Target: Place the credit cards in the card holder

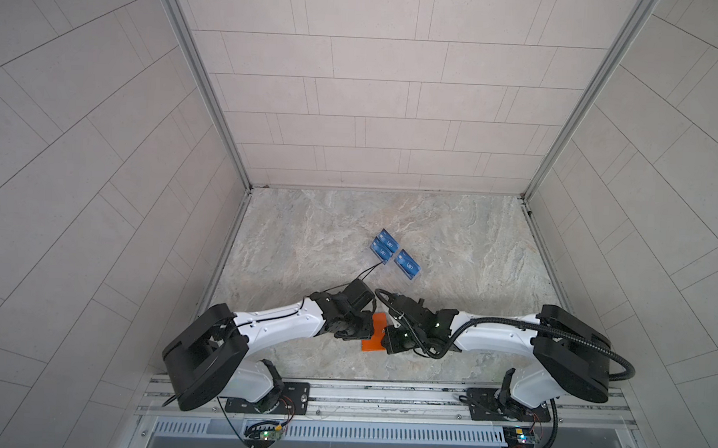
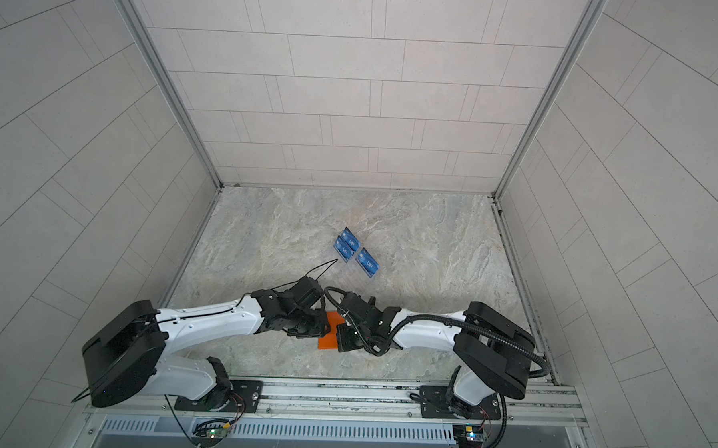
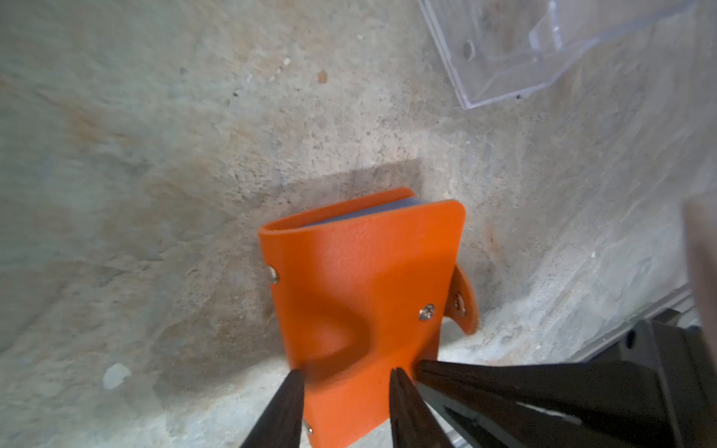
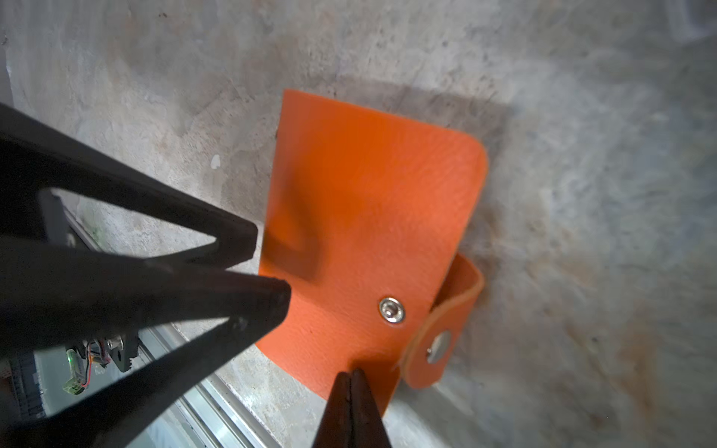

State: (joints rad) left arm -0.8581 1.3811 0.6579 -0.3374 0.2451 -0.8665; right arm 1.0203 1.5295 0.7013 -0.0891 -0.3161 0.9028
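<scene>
Nearest the camera head, an aluminium rail (image 1: 383,394) carries both arm bases. Just past it, low over the desk (image 1: 306,252), the 2 hands meet at the card holder (image 1: 370,344). It's orange, leather-grained and book-shaped w/ rounded corners. It lies closed & flat near the desk's front edge, approx mid-width. In the left wrist view, pale sleeve edges show btwn its covers. Its strap tab (image 4: 440,345) is undone & curls off the side. 1 metal snap stud (image 4: 392,310) sits bare on the top cover, & 2 small rivets show along the spine.

The left hand (image 3: 346,371) is part-open: 2 black tapered fingers stand apart, tips over the cover's edge. It has no hold on anything I can make out, & I can't tell if the tips touch the cover. The right hand (image 4: 351,374) is closed, tips pressed together at the cover's edge next to the tab. Can't tell if it pinches a layer.

Further back, apart from the holder, a clear glossy acrylic rack (image 3: 500,58) holds 3 credit cards (image 1: 407,262). They're blue, flat rectangles w/ white lettering: 2 overlap stepwise, 1 sits beside them.

The desk is matte & stone-look, grey-beige w/ veining & rusty patches. 3 walls of pale tile-pattern panels (image 1: 387,110) box it in, w/ aluminium posts (image 1: 204,81) at the 2 back corners.
</scene>
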